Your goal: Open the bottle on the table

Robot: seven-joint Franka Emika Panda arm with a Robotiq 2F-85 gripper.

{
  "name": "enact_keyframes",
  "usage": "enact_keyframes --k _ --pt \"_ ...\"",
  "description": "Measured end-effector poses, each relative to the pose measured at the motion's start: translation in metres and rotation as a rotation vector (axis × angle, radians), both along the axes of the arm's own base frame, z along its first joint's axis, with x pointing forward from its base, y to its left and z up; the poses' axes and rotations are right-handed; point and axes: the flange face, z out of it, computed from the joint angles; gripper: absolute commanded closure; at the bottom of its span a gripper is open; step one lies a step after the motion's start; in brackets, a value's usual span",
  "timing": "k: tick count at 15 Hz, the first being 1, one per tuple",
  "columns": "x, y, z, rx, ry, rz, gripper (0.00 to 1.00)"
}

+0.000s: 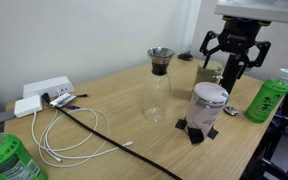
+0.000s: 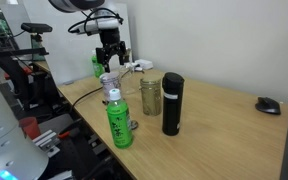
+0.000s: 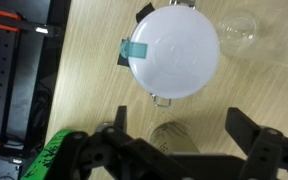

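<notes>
The bottle (image 1: 207,106) is squat, with a whitish body and a broad white cap. It stands upright on the wooden table (image 1: 114,95). In the wrist view its cap (image 3: 174,50) shows from above as a white disc. My gripper (image 1: 234,58) hangs open and empty above the table, just behind and above the bottle, and touches nothing. In the wrist view the open fingers (image 3: 181,140) straddle the top of a small jar (image 3: 174,135), and the cap lies beyond the fingertips. The gripper also shows in an exterior view (image 2: 110,60).
A glass carafe (image 1: 159,78) with a dark funnel stands beside the bottle. Green plastic bottles stand at the table edges (image 1: 267,96) (image 1: 9,160) (image 2: 119,122). A jar (image 2: 150,95), a black flask (image 2: 172,103) and a mouse (image 2: 269,104) are nearby. A power strip (image 1: 42,92) and cables (image 1: 74,125) lie further along the table.
</notes>
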Motion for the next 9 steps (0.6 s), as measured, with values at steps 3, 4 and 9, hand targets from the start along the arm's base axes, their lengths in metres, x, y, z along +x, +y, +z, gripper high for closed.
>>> enact_keyframes --k 3,4,9 --pt "-0.003 -0.002 -0.011 -0.012 -0.011 -0.001 0.00" --pt "-0.004 -0.002 -0.015 -0.012 -0.015 -0.001 0.00" --pt "-0.007 0.000 -0.026 -0.031 -0.031 0.012 0.00"
